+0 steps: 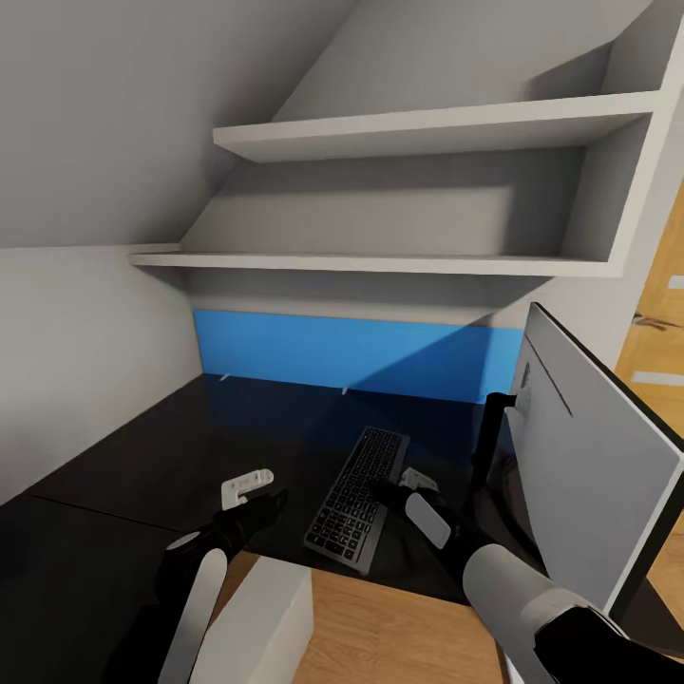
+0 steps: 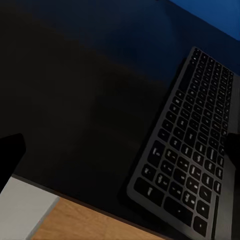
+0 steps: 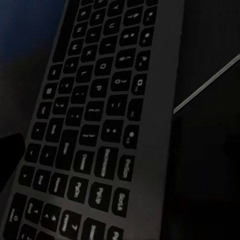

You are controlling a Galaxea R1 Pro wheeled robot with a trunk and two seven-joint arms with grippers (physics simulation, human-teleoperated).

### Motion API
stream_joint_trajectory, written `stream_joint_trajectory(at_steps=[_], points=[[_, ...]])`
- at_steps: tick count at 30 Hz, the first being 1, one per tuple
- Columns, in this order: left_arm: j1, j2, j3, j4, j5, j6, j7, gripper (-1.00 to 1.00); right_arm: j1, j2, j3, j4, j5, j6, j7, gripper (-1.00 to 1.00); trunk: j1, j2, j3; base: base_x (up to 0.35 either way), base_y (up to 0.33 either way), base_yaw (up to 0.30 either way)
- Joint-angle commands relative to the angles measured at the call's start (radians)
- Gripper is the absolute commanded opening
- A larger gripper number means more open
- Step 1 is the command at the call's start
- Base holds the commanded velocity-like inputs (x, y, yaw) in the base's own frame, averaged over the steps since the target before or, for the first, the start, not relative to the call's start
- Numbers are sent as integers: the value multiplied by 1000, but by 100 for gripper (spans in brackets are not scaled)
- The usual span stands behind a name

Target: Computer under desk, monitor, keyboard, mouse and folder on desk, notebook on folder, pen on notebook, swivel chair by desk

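Observation:
The keyboard (image 1: pixel 356 499) lies lengthwise on the glossy black desk (image 1: pixel 171 446), its near end at the desk's front edge; its keys show close up in both wrist views (image 2: pixel 192 145) (image 3: pixel 95 125). Just right of it stands the monitor (image 1: pixel 594 456), light grey back toward me, on its thin black stand (image 1: pixel 489 446). My left gripper (image 1: pixel 252 483) hovers open over bare desk left of the keyboard. My right gripper (image 1: pixel 404 483) is open over the keyboard. A light grey box (image 1: pixel 271 613), the computer by its look, stands on the floor at the desk's front edge.
A bright blue panel (image 1: pixel 361 353) runs along the desk's back under two white wall shelves (image 1: pixel 380 264). A sloped wall closes in the left side. Wood floor (image 1: pixel 399 636) shows in front of the desk, and a wooden door (image 1: pixel 660 351) behind the monitor.

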Motion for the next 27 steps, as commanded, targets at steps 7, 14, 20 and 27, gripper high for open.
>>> stream_joint_trajectory(at_steps=[7,14,20,27], points=[[-1,0,-1,-1,11,3,9,100,-1,-1,7,-3,-7,2,-5,100,0,-1,-1,0,0,0],[-1,0,-1,-1,11,3,10,100,-1,-1,6,-3,-7,2,-5,100,0,-1,-1,38,0,0],[-1,0,-1,-1,11,3,10,100,-1,-1,6,-3,-7,2,-5,100,0,-1,-1,185,0,0],[-1,1,0,-1,12,4,8,100,-1,0,7,-3,-7,2,-6,100,0,-1,-1,54,0,0]])
